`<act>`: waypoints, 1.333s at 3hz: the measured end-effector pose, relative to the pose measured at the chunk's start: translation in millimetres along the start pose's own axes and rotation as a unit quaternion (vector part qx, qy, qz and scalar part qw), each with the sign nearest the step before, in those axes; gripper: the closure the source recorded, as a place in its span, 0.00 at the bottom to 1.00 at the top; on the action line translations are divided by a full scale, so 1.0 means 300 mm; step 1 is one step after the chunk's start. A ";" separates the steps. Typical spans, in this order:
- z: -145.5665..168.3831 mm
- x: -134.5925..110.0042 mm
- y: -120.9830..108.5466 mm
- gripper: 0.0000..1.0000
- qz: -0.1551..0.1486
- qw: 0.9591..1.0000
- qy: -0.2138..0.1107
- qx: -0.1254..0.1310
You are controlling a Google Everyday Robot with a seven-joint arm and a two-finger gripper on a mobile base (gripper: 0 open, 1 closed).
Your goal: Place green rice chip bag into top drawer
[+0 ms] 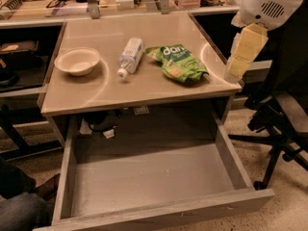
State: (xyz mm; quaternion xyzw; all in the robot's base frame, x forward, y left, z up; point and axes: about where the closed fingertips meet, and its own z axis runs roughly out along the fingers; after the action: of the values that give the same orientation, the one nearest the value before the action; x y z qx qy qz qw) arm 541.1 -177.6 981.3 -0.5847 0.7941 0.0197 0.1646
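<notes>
The green rice chip bag [178, 63] lies flat on the beige tabletop [144, 88], right of centre, next to the clear water bottle. The top drawer [154, 177] is pulled wide open below the tabletop, and its grey wood-grain floor is bare. My gripper [234, 70] hangs from the white arm [269, 4] at the table's right edge. It points down and left, well above the bag and about a hand's width to its right. It holds nothing that I can see.
A clear plastic water bottle [130, 56] lies left of the bag. A white bowl [77, 61] stands at the table's left. A black office chair base [279, 129] stands right of the drawer. A person's knee [19, 211] shows at bottom left. Cluttered shelves run behind.
</notes>
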 end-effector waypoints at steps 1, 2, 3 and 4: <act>0.056 0.001 -0.009 0.00 0.026 1.000 -0.016 -0.003; 0.151 -0.029 -0.070 0.00 0.084 0.996 -0.025 -0.017; 0.307 -0.131 -0.229 0.00 0.151 0.987 -0.019 -0.044; 0.308 -0.140 -0.244 0.00 0.150 0.988 -0.026 -0.037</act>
State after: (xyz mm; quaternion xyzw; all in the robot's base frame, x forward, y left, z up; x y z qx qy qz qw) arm 642.5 -141.3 917.9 -0.4641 0.8670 0.0888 0.1583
